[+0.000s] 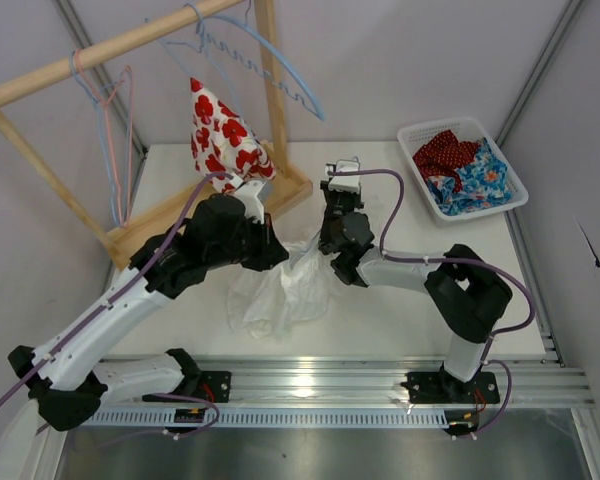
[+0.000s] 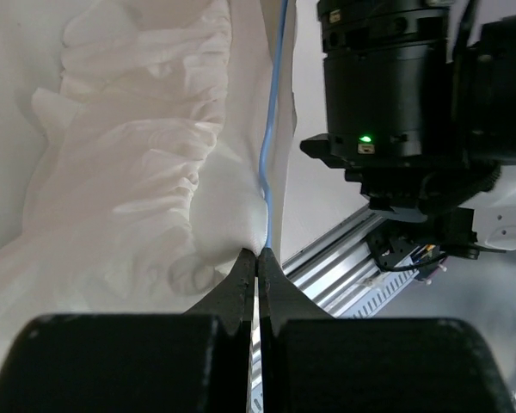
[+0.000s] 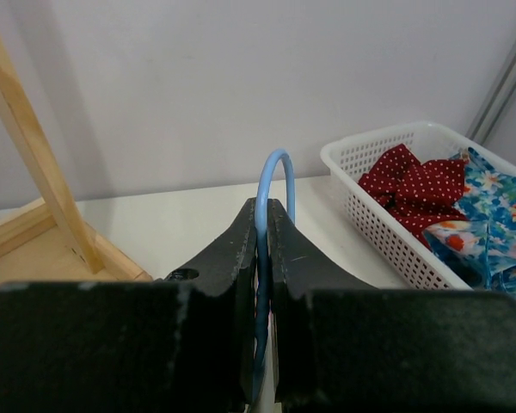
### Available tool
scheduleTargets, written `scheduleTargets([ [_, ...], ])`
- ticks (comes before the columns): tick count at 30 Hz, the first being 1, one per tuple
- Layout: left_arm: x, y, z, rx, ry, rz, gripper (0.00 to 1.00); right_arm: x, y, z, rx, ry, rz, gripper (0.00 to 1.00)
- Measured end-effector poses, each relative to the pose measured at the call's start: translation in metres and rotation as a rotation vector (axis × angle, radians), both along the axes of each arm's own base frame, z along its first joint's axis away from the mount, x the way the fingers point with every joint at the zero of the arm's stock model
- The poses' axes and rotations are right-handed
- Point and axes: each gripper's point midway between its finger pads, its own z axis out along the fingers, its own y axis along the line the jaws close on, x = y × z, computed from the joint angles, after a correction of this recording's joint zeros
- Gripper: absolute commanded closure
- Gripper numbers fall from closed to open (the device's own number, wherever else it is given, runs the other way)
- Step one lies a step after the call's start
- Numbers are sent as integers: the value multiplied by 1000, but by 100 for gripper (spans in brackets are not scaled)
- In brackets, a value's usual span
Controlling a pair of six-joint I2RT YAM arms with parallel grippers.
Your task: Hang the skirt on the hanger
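Observation:
The white skirt [image 1: 280, 290] hangs crumpled above the table between the two arms, and its ruffled cloth [image 2: 129, 172] fills the left wrist view. A thin light-blue hanger [image 2: 275, 112] runs along the skirt's edge. My left gripper [image 2: 258, 252] is shut, pinching the skirt's edge right where the blue wire meets the fingertips. My right gripper [image 3: 262, 202] is shut on the hanger's hook [image 3: 279, 172], which curls up above the fingertips. In the top view both grippers' fingertips are hidden under the wrists, and the hanger barely shows.
A wooden rack [image 1: 130, 40] stands at the back left with blue [image 1: 270, 60] and pink [image 1: 110, 110] hangers and a red-flowered garment [image 1: 225, 140]. A white basket [image 1: 462, 165] of coloured clothes sits at the back right, also visible in the right wrist view [image 3: 387, 224].

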Motion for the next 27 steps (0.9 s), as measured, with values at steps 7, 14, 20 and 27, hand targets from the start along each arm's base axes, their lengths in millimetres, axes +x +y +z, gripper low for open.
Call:
scheduleTargets([
  [7,6,0,-17,49,46,15,100,-4,-1,5,-30,2,-6,100],
  [14,11,8,0,17,9,49,100,25,-36,33,-72,-19,-143,100],
  [20,11,4,13,-35,-14,51,100,38,-40,44,-102,-28,-183,100],
  [27,13,-2,22,-65,-19,39,100,38,-29,48,-134,-34,-163,100],
])
